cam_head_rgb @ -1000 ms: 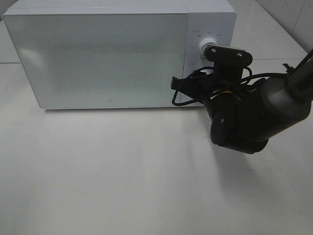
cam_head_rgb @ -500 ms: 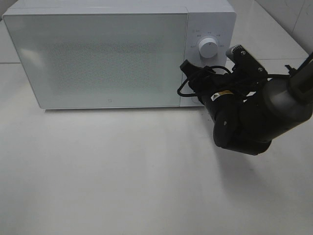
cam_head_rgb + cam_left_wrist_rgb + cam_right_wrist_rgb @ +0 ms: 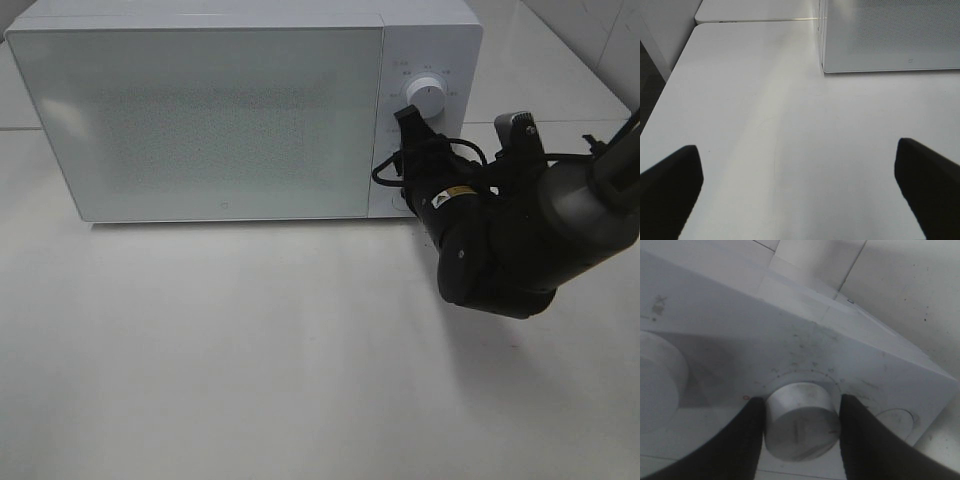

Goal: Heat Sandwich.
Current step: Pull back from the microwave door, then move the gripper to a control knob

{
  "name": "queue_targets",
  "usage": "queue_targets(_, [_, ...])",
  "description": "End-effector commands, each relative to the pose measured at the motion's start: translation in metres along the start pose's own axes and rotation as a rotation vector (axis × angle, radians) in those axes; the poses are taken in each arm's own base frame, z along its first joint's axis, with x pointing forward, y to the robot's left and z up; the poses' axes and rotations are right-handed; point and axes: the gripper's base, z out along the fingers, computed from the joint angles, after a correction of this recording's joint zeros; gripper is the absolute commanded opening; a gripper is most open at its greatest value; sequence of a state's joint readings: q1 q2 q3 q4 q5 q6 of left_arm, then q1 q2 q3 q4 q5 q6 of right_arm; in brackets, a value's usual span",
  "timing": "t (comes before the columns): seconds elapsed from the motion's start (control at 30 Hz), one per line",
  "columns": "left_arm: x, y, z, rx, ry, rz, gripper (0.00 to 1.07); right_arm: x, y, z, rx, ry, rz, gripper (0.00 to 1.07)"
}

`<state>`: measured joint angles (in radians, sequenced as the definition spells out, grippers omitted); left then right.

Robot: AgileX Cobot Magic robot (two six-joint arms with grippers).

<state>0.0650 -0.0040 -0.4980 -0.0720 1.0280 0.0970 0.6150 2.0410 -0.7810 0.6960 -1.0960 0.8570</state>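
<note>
The white microwave point(image 3: 210, 120) stands at the back of the table with its frosted door shut. The sandwich is out of view. My right gripper point(image 3: 410, 160) is at the control panel, below the upper dial point(image 3: 428, 97). In the right wrist view my right gripper point(image 3: 802, 437) has its dark fingers point(image 3: 752, 440) pressed on both sides of the lower dial point(image 3: 802, 417), shut on it. The other dial point(image 3: 657, 380) shows beside it. My left gripper point(image 3: 800, 195) is open and empty over the bare table, with the microwave's corner point(image 3: 890, 35) ahead of it.
The white table point(image 3: 250, 350) stretches in front of the microwave. The table's edge point(image 3: 667, 90) and a dark floor gap show in the left wrist view. A tiled wall point(image 3: 590, 40) lies behind on the right.
My right wrist has rotated clockwise at the control panel, its camera mount swinging from above the gripper to its right side. The upper dial is now uncovered.
</note>
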Motion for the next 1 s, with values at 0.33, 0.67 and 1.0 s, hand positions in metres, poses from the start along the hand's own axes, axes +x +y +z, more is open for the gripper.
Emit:
queue_targets(0.33, [0.0025, -0.001, -0.003, 0.003, -0.023, -0.007, 1.01, 0.0003, 0.0181, 0.002, -0.135, 0.017, 0.283, 0.11])
queue_targets(0.67, [0.0025, -0.001, -0.003, 0.003, -0.023, -0.007, 1.01, -0.0056, 0.0217, 0.0012, -0.186, -0.034, 0.365, 0.12])
queue_targets(1.0, [0.0025, -0.001, -0.003, 0.003, -0.023, -0.007, 1.01, -0.0056, 0.0217, 0.0012, -0.186, -0.034, 0.365, 0.13])
